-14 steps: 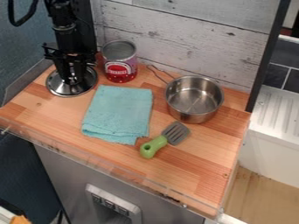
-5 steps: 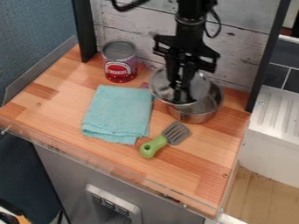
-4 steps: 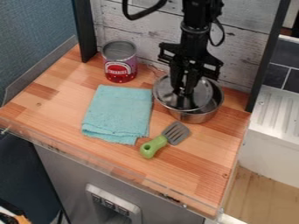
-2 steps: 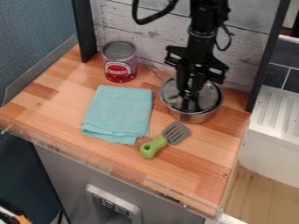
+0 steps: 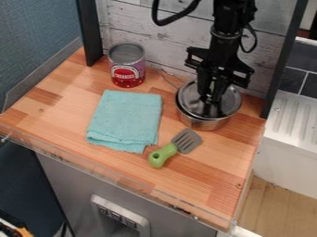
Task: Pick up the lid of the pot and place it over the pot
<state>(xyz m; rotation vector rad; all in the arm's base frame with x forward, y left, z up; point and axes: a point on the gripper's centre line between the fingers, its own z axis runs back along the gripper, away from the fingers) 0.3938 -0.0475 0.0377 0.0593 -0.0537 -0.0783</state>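
Note folded teal towel (image 5: pixel 125 121) on wooden counter (image 5: pixel 59 113), left; red-labelled can (image 5: pixel 127 67) just behind. Next, green-handled spatula (image 5: pixel 163 155), near towel's front right corner. Then pot (image 5: pixel 202 123), upright, behind spatula. Over pot, lid (image 5: pixel 189 101), roughly level, set slightly to the right; can't tell if fully seated on rim. Directly above lid, gripper (image 5: pixel 212 98), pointing down, clamped on lid at its middle.
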